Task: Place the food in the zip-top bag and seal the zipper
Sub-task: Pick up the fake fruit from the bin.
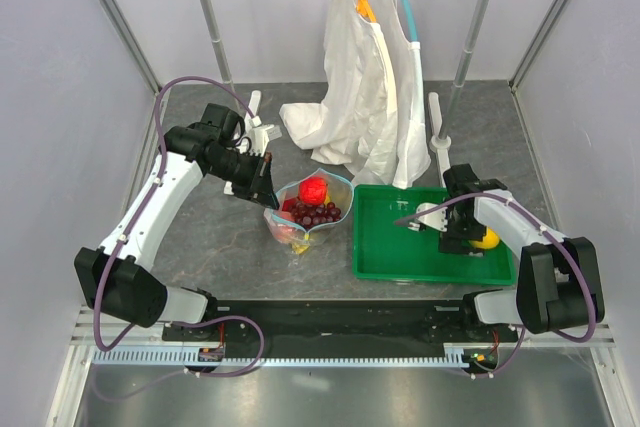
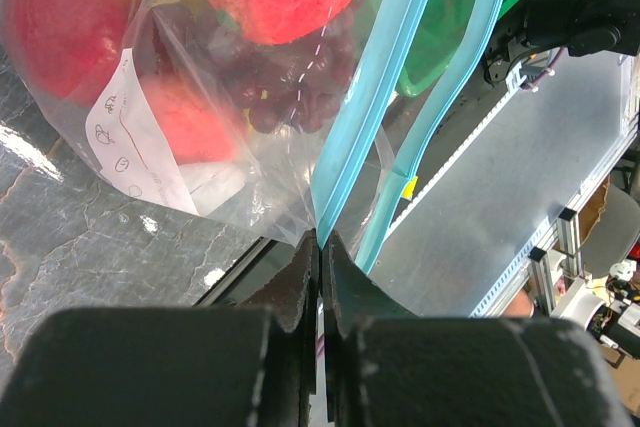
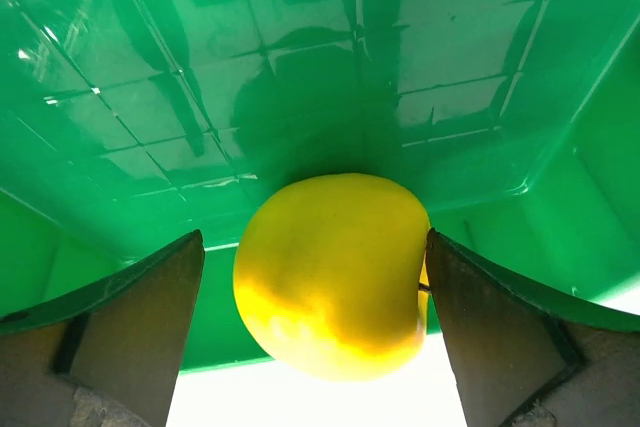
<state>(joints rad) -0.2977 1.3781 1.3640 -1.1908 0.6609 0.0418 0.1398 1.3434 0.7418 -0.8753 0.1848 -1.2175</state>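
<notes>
The clear zip-top bag [image 1: 308,215] stands open on the table, left of the green tray [image 1: 385,252]. It holds a red round fruit [image 1: 314,188], dark purple grapes [image 1: 320,214] and a peach [image 2: 65,27]. My left gripper [image 1: 262,183] is shut on the bag's mouth edge, pinching the teal zipper [image 2: 365,97] at its end [image 2: 320,239]. My right gripper [image 1: 468,239] is down in the tray, open, its jaws on either side of a yellow fruit [image 3: 330,272]. The right finger [image 3: 480,327] touches the fruit; the left finger [image 3: 130,327] stands apart from it.
A clothes rack at the back holds white garments [image 1: 365,97] on an orange and a teal hanger; the cloth drapes onto the table behind the bag. Rack posts [image 1: 440,132] stand near the tray. A black rail [image 1: 340,322] runs along the near edge.
</notes>
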